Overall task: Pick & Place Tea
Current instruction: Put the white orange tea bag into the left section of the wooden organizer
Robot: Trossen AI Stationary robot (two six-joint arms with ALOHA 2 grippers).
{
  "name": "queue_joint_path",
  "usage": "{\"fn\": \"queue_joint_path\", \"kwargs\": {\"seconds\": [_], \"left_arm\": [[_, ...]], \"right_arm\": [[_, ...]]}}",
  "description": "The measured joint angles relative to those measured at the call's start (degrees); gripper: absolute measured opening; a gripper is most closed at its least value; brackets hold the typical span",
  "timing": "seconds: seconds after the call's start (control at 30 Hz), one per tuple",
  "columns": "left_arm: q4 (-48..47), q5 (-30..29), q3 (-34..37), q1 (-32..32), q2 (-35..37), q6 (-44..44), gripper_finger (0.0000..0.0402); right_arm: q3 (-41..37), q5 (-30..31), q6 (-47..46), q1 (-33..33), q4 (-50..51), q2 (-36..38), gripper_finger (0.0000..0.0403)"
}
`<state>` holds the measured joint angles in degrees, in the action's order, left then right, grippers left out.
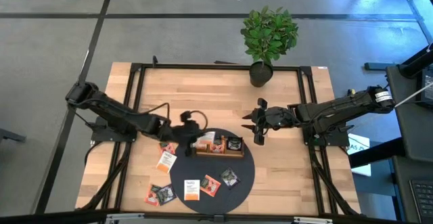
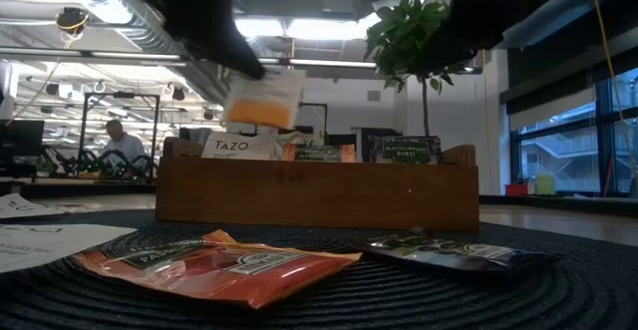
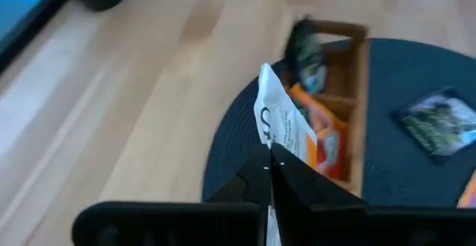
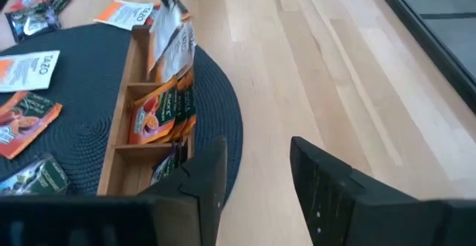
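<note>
Pinching a white-and-orange sachet [image 3: 281,131] between closed fingers, the left gripper [image 1: 187,133] hangs over the left end of the wooden tray [image 1: 216,153], the sachet just above the tray's end compartment. More sachets stand in the tray's compartments. Loose sachets [image 1: 201,185] lie on the dark round mat [image 1: 245,173] and on the table [image 1: 284,95] to its left. Right gripper [image 1: 258,124] waits with jaws apart and empty, near the tray's right end, beside a potted plant [image 1: 268,38]
</note>
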<state>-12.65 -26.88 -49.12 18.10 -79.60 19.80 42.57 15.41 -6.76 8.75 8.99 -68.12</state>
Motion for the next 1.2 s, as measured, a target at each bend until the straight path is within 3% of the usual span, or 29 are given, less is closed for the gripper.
{"fn": "queue_joint_path", "kwargs": {"seconds": [0.17, 0.37, 0.83, 1.2], "left_arm": [[-8.24, -9.52, 0.00, 4.72, 1.33, 10.81, 0.0003], [-9.28, -13.71, 0.02, 8.14, -1.03, 13.98, 0.0003], [-6.86, -15.56, 0.00, 8.01, -8.02, 16.54, 0.0004], [-6.40, -15.03, 0.00, 7.99, -8.51, 15.72, 0.0024]], "right_arm": [[0.00, 0.01, -1.88, 0.00, 0.02, 0.00, 0.0151], [0.00, 0.01, -1.98, -0.01, -0.20, 0.00, 0.0151], [0.00, 0.01, -2.05, -0.01, -0.20, 0.00, 0.0151], [0.00, 0.01, -2.02, 0.00, -0.19, 0.00, 0.0151]]}}
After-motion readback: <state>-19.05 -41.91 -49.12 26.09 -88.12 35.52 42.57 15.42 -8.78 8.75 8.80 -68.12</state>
